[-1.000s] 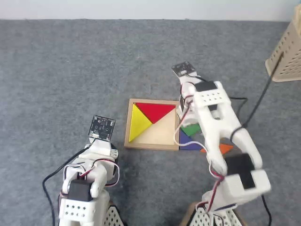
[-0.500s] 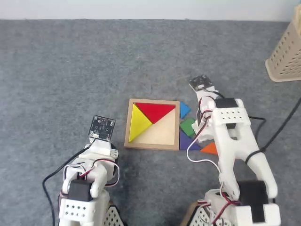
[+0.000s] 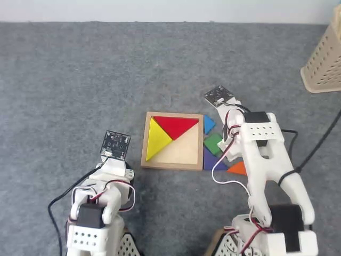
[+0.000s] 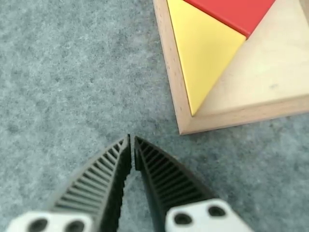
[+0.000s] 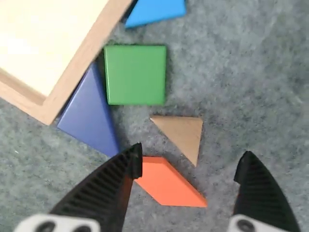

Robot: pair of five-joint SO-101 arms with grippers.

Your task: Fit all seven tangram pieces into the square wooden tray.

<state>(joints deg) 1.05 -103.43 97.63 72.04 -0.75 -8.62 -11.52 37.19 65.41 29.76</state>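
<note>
**Right tool spread wide above a crowd of loose pieces**

Tray [image 3: 173, 166] sits mid-surface with the red triangle [image 3: 176, 126] and yellow triangle [image 3: 157, 137] seated and the rest of its floor bare. Just outside its right wall lie the blue triangle [image 3: 208, 124], green square [image 3: 213, 143] and purple triangle [image 3: 210, 160], the last touching the wall. The orange parallelogram [image 5: 169, 186] lies a little further out.

The right tool [image 5: 192, 152] hangs over this cluster, jaws wide and empty. One finger is close above the orange piece's corner and the purple triangle's tip. A descent from here would likely trap two pieces at once, or skid a thin one across the soft grey surface [image 3: 80, 80]. A push on the purple triangle could shift the tray.

From above, the right arm covers the ground where the tan triangle [image 5: 181, 133] lies, and the right wrist view gives it plainly. The left wrist view has the left tool [image 4: 132, 140] near the tray's corner, jaws drawn almost together around nothing.
</note>
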